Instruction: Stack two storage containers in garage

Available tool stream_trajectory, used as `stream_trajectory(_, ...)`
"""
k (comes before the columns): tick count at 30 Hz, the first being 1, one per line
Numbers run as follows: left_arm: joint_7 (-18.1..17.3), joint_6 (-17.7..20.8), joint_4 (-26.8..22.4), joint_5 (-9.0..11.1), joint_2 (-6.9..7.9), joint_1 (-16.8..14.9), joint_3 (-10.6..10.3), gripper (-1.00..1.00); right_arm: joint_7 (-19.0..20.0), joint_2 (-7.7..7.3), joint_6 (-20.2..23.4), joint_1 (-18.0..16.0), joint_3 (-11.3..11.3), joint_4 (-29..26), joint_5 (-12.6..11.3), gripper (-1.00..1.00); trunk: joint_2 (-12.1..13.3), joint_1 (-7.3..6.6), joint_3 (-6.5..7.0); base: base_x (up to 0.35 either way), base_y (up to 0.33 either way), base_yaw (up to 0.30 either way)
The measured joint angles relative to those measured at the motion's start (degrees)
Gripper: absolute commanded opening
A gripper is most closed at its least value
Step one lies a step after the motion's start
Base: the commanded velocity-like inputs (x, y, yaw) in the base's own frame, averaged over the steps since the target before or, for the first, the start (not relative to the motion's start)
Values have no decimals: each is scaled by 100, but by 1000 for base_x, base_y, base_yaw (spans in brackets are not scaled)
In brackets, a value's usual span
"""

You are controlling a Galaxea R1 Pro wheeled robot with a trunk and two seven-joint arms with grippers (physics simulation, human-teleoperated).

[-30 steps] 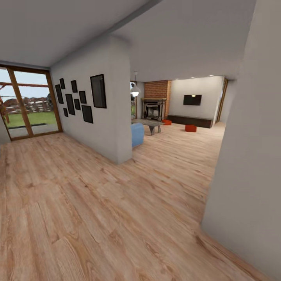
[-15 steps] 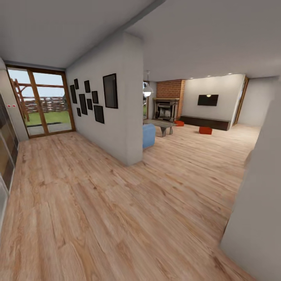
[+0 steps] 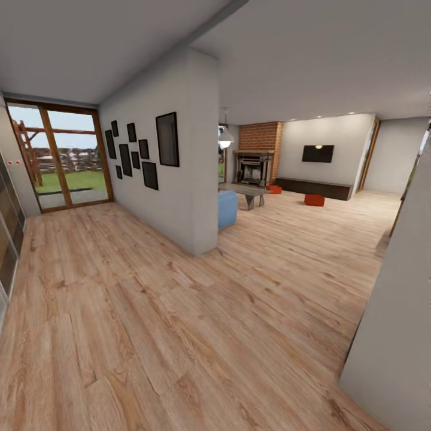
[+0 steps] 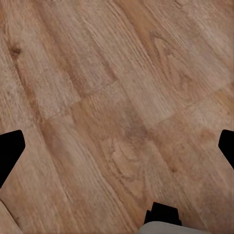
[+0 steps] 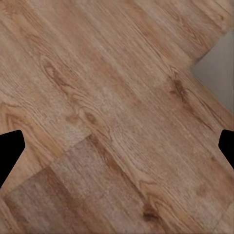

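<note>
Still en route: both storage containers sit far off on the living room's plank floor (image 3: 179,335), one orange-red bin (image 3: 315,200) just before the long dark cabinet (image 3: 316,188), the other (image 3: 275,189) nearer the brick fireplace (image 3: 256,157), probably beside the low table (image 3: 244,191), though it's too small to be sure. Nothing's carried yet. Left gripper (image 4: 117,148) and right gripper (image 5: 117,148) hang over bare wood-grain planks, fingers spread wide apart w/ nothing between, presumably ready for pickup. A white wall corner (image 3: 194,155) splits hallway from lounge.

Two orange-red storage containers (image 3: 314,200) (image 3: 275,189) — apart, far off.
</note>
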Motion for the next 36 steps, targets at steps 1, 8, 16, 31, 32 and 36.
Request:
stream_trajectory(1,0,0,0,0,0,0,0,100,0,0,0,2,0,0,0,100,0,0,0,2,0,-178)
stream_trajectory(8,15,-1,1,6,15,-1,0,100,0,0,1,4,0,-1,0,100,0,-3,0,114,35,-254)
stream_trajectory(16,18,-1,1,6,29,-1,0,100,0,0,1,4,0,-1,0,100,0,-3,-15,290,91,-264)
stream_trajectory(31,18,-1,0,14,51,0,1,100,2,0,0,2,0,0,0,100,0,-3,-115,299,128,-204)
stream_trajectory(32,18,-1,0,14,52,0,1,100,1,0,0,1,0,0,0,100,0,-3,-122,299,115,-187)
stream_trajectory(36,23,0,0,14,52,0,1,100,1,0,0,1,0,0,0,100,0,-3,-151,299,112,-187)
